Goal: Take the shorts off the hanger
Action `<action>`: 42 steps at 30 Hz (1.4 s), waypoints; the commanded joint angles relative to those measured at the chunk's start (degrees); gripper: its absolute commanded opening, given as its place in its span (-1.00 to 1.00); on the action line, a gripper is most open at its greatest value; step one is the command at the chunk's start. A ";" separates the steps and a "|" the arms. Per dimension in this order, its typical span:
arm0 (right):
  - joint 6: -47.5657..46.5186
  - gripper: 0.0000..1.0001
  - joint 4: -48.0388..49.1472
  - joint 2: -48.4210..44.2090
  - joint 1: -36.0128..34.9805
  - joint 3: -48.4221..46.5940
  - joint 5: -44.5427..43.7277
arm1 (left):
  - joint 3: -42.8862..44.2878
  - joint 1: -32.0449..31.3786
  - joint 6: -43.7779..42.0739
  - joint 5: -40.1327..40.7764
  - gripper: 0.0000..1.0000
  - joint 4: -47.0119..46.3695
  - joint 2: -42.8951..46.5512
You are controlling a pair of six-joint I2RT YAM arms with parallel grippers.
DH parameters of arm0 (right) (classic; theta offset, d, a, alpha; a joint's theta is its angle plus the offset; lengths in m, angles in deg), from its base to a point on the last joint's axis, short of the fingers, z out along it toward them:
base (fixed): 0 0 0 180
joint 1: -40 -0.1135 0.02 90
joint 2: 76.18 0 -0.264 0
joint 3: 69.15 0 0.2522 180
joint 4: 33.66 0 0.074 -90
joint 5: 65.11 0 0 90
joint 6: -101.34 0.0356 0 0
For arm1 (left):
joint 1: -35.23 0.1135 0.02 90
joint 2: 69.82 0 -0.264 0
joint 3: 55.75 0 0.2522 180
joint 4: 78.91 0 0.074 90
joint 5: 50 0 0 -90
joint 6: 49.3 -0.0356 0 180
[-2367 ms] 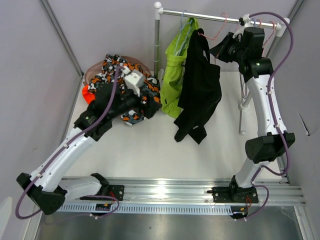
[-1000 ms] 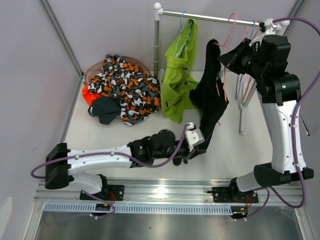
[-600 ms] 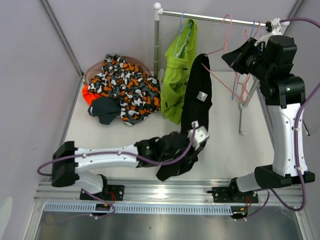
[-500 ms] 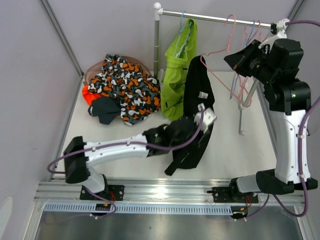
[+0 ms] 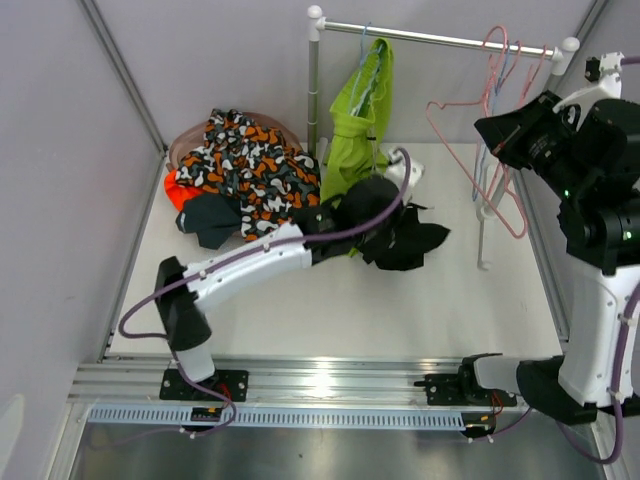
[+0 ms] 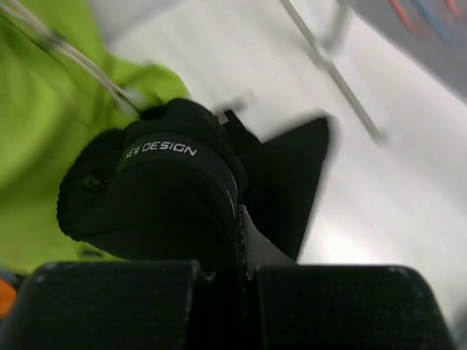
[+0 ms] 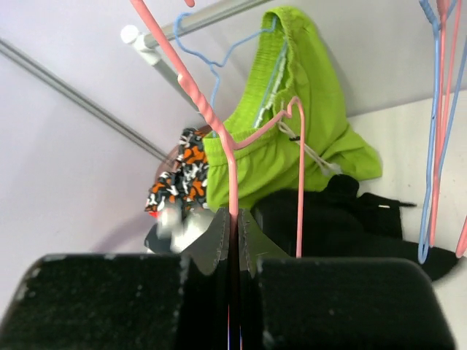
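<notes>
Black shorts [image 5: 402,240]: off the hanger, held up by the left tool over the middle of the worktop [image 5: 430,310], just right of the green shorts and well left of the pink hanger. The cloth hangs from the tool rather than lying on the surface.
Shorts label: white lettering shows on the waistband in the left wrist view.
Left tool [image 6: 238,222]: clenched on a fold of the black shorts, with the cloth bulging just past the fingertips.
Left arm [image 5: 250,265]: stretched from its base at the near left, far and rightward, to the middle of the worktop.
Right tool [image 7: 233,222]: clamped on the wire of the pink hanger [image 7: 233,186], fingers pressed together around it.
Pink hanger: bare, held up at the right end of the scene, near the rail's right post, with no cloth on it.
Green shorts [image 5: 355,140]: hanging from a blue hanger [image 7: 219,55] on the rail [image 5: 440,38], towards its left end.
Other hangers: blue and pink wires hang at the rail's far right end.
Clothes pile [image 5: 250,170]: orange, black and white patterned cloth heaped at the far left of the worktop.
</notes>
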 commanded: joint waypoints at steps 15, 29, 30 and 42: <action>-0.34 -1.00 6.92 21.99 7.10 -15.63 1.58 | 33.94 35.29 -7.31 -7.04 -1.00 16.46 9.66; -1.22 -1.00 12.28 23.23 7.54 -5.26 2.64 | 37.50 48.08 -1.05 -16.11 -1.00 9.42 -14.34; -1.22 -1.00 12.37 23.14 7.54 -4.30 2.64 | 37.23 48.08 -0.88 -16.64 -1.00 10.12 -15.31; -0.95 -1.00 14.31 19.09 7.63 3.89 2.81 | 14.21 48.00 5.10 -20.25 0.76 10.22 -8.21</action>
